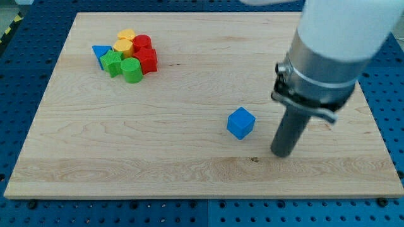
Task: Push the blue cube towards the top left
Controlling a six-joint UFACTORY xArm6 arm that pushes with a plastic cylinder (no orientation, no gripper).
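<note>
1. Blue perforated metal benching (385, 94) frames a pale wooden board (189, 94) with visible grain, which fills most of the view.
2. Reaching in from the view's top right is the arm's bulky white and grey body (328, 57), ending in a straight dark rod.
3. That rod carries no fingers or jaws at all, so nothing opens, closes or clamps; it is a bare pusher.
4. My tip (282, 153) rests on the board in the lower right part of the view.
5. A small blue cube (241, 123) sits just to the view's left of my tip and slightly higher, near it, with a strip of bare wood between them; the two are not touching.
6. This cube stands alone, right of the board's centre, well apart from the other blocks.
7. Near the view's top left corner of the board lies a tight cluster of blocks, pressed together.
8. A yellow block (125, 41), whose exact shape is hard to make out, sits at the cluster's top.
9. A red cylinder (142, 43) sits to the right of it, with a further red block (148, 60) below that.
10. A blue triangular block (99, 52) marks the cluster's left edge.
11. A green star-like block (112, 63) sits beside the triangle, and a green cylinder (131, 70) lies at the cluster's bottom.
</note>
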